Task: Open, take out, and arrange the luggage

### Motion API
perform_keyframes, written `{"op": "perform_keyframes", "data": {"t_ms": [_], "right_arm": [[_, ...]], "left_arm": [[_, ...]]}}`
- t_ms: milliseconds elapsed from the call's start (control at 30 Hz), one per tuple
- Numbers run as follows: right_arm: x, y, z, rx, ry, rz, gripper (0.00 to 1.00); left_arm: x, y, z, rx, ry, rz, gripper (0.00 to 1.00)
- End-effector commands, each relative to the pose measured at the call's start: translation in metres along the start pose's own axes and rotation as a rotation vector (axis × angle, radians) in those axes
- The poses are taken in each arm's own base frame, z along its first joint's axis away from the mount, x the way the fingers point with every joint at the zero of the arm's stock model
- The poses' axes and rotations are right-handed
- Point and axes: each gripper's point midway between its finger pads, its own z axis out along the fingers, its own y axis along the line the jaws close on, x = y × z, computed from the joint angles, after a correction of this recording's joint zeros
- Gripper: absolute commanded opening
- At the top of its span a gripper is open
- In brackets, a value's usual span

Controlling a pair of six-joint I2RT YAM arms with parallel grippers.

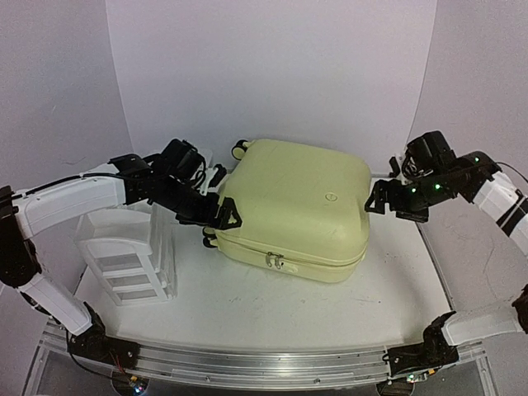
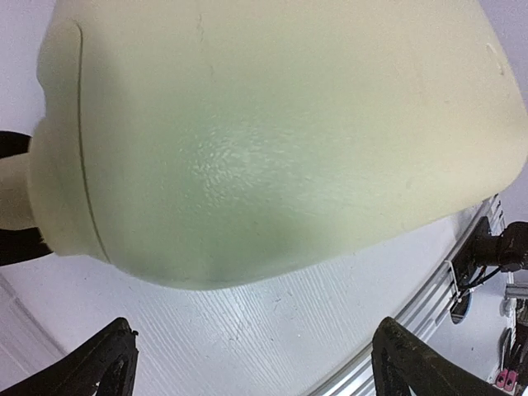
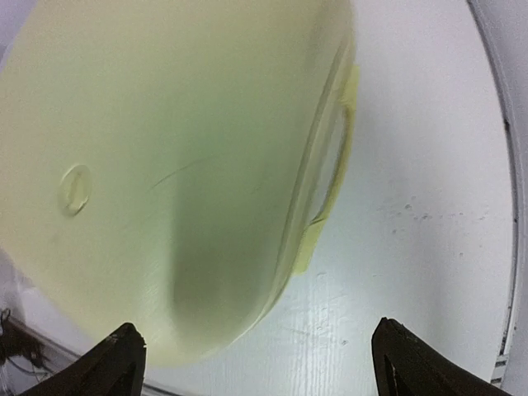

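The luggage (image 1: 297, 206), a pale-yellow hard-shell suitcase, lies flat and closed in the middle of the white table, with its zipper pulls (image 1: 274, 260) on the near side and a black wheel (image 1: 240, 148) at the far left corner. My left gripper (image 1: 223, 216) stands open against its left side. In the left wrist view the shell (image 2: 272, 140) fills the picture just beyond the open gripper (image 2: 256, 367). My right gripper (image 1: 378, 198) stands open by the right side. The right wrist view shows the shell (image 3: 181, 165) and its side handle (image 3: 338, 157) ahead of that gripper (image 3: 264, 363).
A white plastic drawer unit (image 1: 128, 247) stands at the left under my left arm. An aluminium rail (image 1: 264, 367) runs along the table's near edge and shows again as the rail (image 2: 445, 289) in the left wrist view. White walls curve round the back.
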Motion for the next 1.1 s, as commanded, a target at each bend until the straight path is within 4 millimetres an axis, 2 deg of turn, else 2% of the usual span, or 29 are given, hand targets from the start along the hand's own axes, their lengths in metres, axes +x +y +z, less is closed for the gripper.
{"op": "perform_keyframes", "data": {"t_ms": [0, 100, 133, 200, 300, 433, 500, 567, 800, 933, 1067], "right_arm": [[0.059, 0.072, -0.017, -0.172, 0.084, -0.192, 0.96], [0.087, 0.137, -0.014, -0.261, 0.066, -0.313, 0.95], [0.101, 0.154, -0.008, -0.258, 0.071, -0.369, 0.95], [0.115, 0.189, 0.005, -0.241, 0.022, -0.447, 0.91], [0.121, 0.22, 0.026, -0.149, -0.109, -0.476, 0.87], [0.111, 0.225, 0.058, -0.038, -0.248, -0.367, 0.77], [0.116, 0.227, 0.076, -0.006, -0.274, -0.356, 0.71], [0.119, 0.225, 0.085, 0.038, -0.31, -0.344, 0.69], [0.128, 0.211, 0.103, 0.142, -0.392, -0.313, 0.63], [0.132, 0.202, 0.11, 0.174, -0.391, -0.283, 0.5], [0.135, 0.2, 0.113, 0.201, -0.376, -0.284, 0.4]], "left_arm": [[-0.041, -0.013, -0.048, 0.007, -0.154, 0.1, 1.0], [-0.059, -0.004, -0.057, -0.016, -0.18, 0.089, 0.99], [-0.064, -0.001, -0.059, -0.017, -0.181, 0.081, 0.99], [-0.074, 0.004, -0.06, -0.018, -0.181, 0.067, 1.0], [-0.084, 0.005, -0.057, -0.017, -0.166, 0.061, 1.0], [-0.093, 0.011, -0.051, -0.062, -0.124, 0.075, 1.0], [-0.092, 0.018, -0.047, -0.094, -0.095, 0.078, 0.99], [-0.094, 0.027, -0.047, -0.107, -0.09, 0.064, 1.0], [-0.09, 0.04, -0.036, -0.074, -0.043, 0.054, 0.99], [-0.085, 0.035, -0.029, -0.031, -0.013, 0.057, 0.99], [-0.078, 0.04, -0.028, -0.05, -0.004, 0.064, 0.98]]}}
